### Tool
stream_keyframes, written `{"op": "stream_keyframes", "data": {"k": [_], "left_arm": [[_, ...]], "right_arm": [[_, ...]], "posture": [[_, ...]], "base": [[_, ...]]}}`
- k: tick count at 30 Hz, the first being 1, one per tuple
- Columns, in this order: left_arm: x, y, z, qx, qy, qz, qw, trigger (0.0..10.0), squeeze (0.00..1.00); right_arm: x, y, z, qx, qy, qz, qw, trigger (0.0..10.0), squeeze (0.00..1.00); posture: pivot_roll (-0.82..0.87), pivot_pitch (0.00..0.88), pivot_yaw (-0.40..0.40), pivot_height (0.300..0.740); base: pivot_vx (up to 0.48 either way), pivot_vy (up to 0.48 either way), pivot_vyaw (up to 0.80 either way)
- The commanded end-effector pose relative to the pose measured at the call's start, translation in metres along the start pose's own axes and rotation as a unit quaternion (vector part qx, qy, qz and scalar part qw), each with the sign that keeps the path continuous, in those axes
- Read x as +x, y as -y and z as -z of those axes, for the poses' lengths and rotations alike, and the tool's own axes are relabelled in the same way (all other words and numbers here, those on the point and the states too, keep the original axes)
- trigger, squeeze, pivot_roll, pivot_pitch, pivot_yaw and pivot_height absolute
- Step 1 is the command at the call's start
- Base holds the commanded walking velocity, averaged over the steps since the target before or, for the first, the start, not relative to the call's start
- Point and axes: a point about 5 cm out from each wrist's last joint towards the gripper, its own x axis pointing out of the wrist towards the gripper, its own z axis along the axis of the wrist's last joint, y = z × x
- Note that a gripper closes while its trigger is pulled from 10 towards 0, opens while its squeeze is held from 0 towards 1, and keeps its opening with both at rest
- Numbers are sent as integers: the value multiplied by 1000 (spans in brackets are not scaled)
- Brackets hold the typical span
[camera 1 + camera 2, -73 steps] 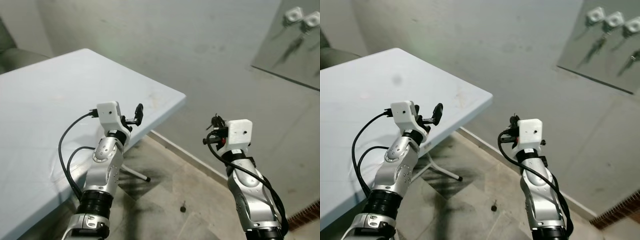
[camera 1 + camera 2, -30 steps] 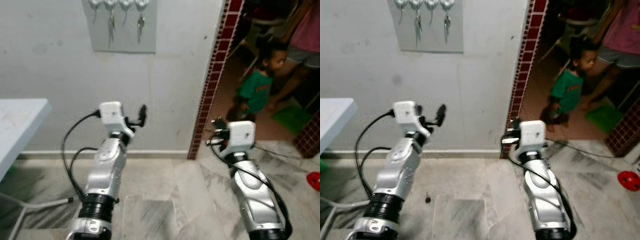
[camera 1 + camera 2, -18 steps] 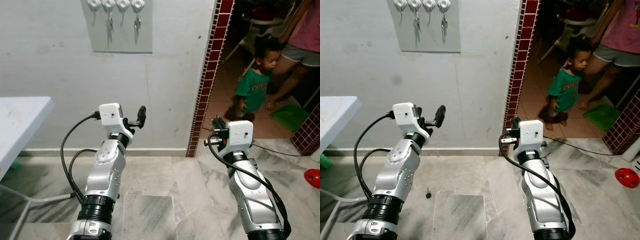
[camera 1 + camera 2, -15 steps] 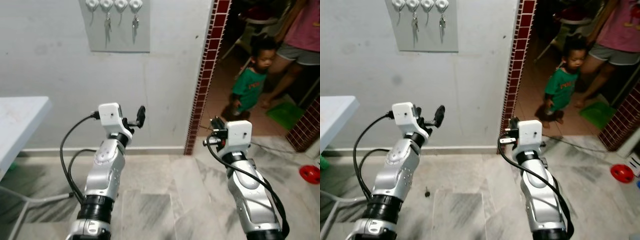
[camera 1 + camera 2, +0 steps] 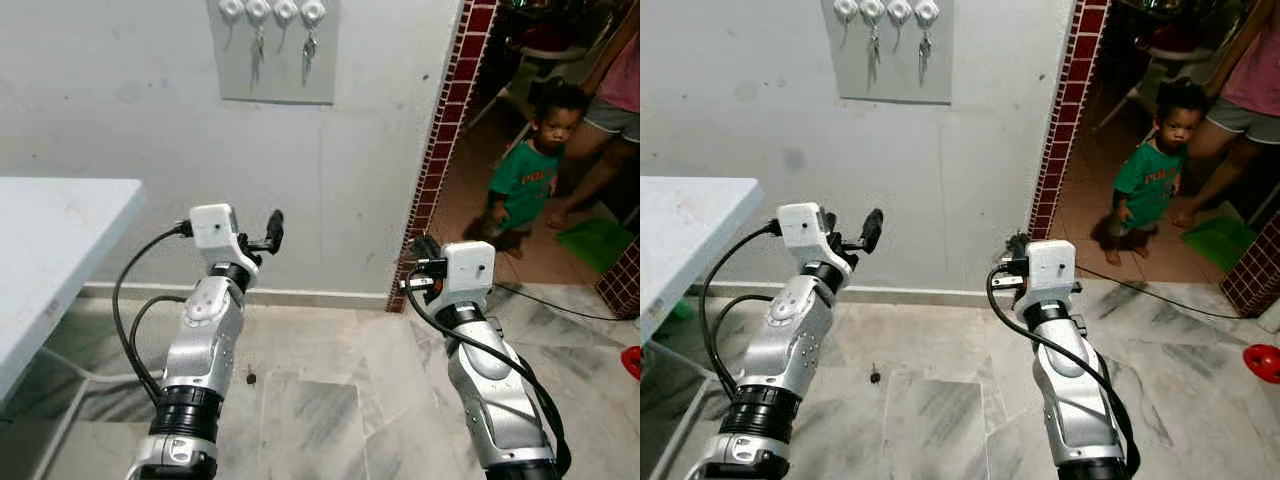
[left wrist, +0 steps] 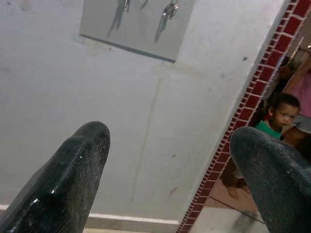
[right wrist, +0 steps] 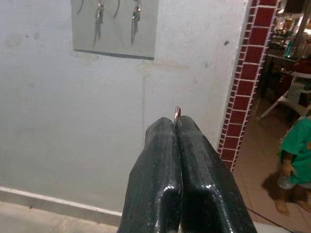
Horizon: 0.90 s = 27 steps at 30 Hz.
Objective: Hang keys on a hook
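Your right gripper (image 7: 177, 127) is pinched flat, fingers pressed together on the keys (image 7: 177, 112), of which a thin sliver of metal pokes out past the tips; that tight hold looks meant to keep them from swinging while you walk. Your left gripper (image 6: 170, 145) is spread wide and empty, raised at chest height, apparently just kept out of the way. Both point toward the grey board (image 5: 275, 75) high on the wall (image 5: 120, 110), where four white hooks (image 5: 273, 10) sit in a row; at least two carry hanging keys, and the leftmost (image 5: 231, 8) looks free, though you cannot be sure from here. The board sits well above your arms and well apart from them, so the approach is not finished and the right arm will have to reach up. A white table (image 5: 50, 250) juts in on your left, near the path to the wall. On your right a red-tiled doorway edge (image 5: 440, 150) opens onto a room where a child in a green shirt (image 5: 525, 180) stands beside an adult's leg (image 5: 610, 150), with a cable (image 5: 560, 305) lying on the floor; mind them if you swing right.
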Motion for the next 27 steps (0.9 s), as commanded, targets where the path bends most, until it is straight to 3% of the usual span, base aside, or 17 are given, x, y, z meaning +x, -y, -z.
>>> {"op": "stream_keyframes", "data": {"k": [1, 4, 10, 27], "left_arm": [[3, 5, -4, -2, 6, 8, 1000, 10000, 0], [3, 5, -4, -2, 6, 8, 1000, 10000, 0], [2, 5, -4, 11, 7, -11, 1000, 10000, 0], [3, 5, -2, -1, 4, -9, 1000, 10000, 0]], "right_arm": [[0, 6, -4, -7, 8, 6, 1000, 10000, 0], [0, 5, -4, -7, 8, 6, 1000, 10000, 0], [-1, 4, -3, -8, 6, 4, 1000, 10000, 0], [-2, 6, -3, -10, 5, 3, 1000, 10000, 0]], "posture": [[-89, 22, -3, 732], [-89, 20, -3, 732], [-87, 24, -4, 732], [-90, 28, -4, 732]], "base": [[454, 0, 0], [346, 0, 0], [0, 0, 0], [0, 0, 0]]}}
